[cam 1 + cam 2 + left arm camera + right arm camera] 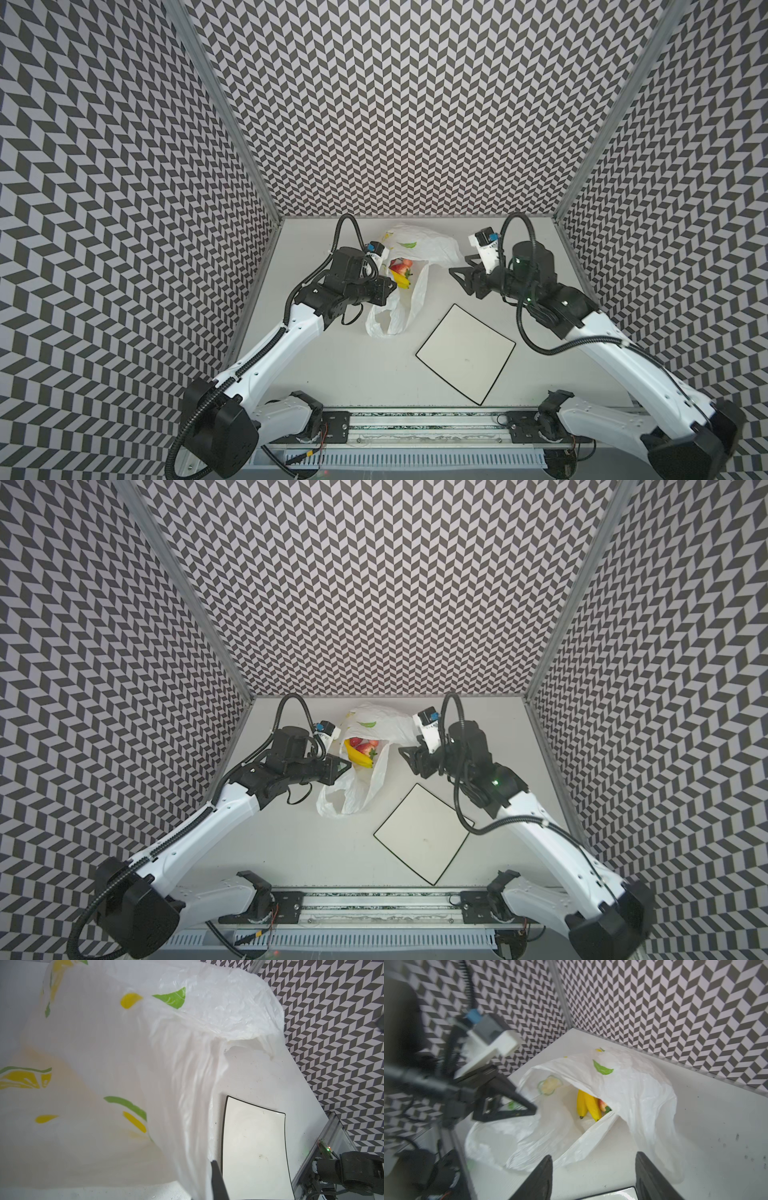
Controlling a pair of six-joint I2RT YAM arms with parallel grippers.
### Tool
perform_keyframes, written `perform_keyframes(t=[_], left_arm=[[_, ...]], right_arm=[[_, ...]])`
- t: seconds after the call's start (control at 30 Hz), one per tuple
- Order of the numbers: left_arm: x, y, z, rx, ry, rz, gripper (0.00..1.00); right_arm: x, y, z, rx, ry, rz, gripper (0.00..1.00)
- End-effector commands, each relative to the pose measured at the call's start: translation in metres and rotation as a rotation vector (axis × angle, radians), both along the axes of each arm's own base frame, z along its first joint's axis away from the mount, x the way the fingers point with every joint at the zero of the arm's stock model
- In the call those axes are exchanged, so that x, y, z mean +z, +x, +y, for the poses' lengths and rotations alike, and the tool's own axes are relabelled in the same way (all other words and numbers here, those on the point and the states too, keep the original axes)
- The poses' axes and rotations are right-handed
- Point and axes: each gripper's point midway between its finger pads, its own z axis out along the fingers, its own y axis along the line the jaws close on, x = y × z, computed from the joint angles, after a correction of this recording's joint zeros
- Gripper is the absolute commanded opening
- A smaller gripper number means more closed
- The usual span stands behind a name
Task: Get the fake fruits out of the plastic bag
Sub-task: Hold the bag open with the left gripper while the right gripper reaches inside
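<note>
The plastic bag (pixel 415 245) lies crumpled at the back middle of the table, its mouth facing the front. Inside the mouth show yellow bananas (pixel 402 282) and red strawberries (pixel 401 266), seen too in the right wrist view as bananas (pixel 588 1105) with a strawberry (pixel 602 1104) behind them. My left gripper (pixel 388 286) is shut on the bag's left rim and holds it lifted; in the left wrist view one dark finger (pixel 216 1178) shows against the bag's film (pixel 124 1064). My right gripper (pixel 593 1155) stands open and empty, just right of the bag's mouth.
A flat white square plate with a black rim (pixel 465 353) lies on the table in front of the bag, toward the right. Patterned walls close the table on three sides. A rail with the arm bases (pixel 415 428) runs along the front edge.
</note>
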Motion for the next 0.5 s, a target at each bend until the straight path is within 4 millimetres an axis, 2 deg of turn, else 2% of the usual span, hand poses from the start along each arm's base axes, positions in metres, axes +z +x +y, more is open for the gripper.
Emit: perform_keyframes(t=[0.0, 0.07, 0.23, 0.37, 0.47], left_arm=[[0.012, 0.003, 0.004, 0.027, -0.009, -0.021, 0.0], [0.012, 0.003, 0.005, 0.035, -0.011, -0.03, 0.0], [0.015, 0.003, 0.005, 0.055, -0.045, -0.025, 0.0], [0.016, 0.001, 0.006, 0.072, -0.063, -0.019, 0.0], [0.014, -0.002, 0.009, 0.086, -0.06, -0.012, 0.0]], right_arm=[[-0.011, -0.036, 0.033, 0.25, -0.037, -0.195, 0.57], [-0.016, -0.03, 0.054, 0.26, -0.071, -0.311, 0.56], [-0.055, 0.002, 0.106, 0.294, -0.139, -0.418, 0.5], [-0.082, 0.038, 0.127, 0.243, -0.199, -0.432, 0.46], [-0.104, 0.056, 0.139, 0.219, -0.267, -0.468, 0.46]])
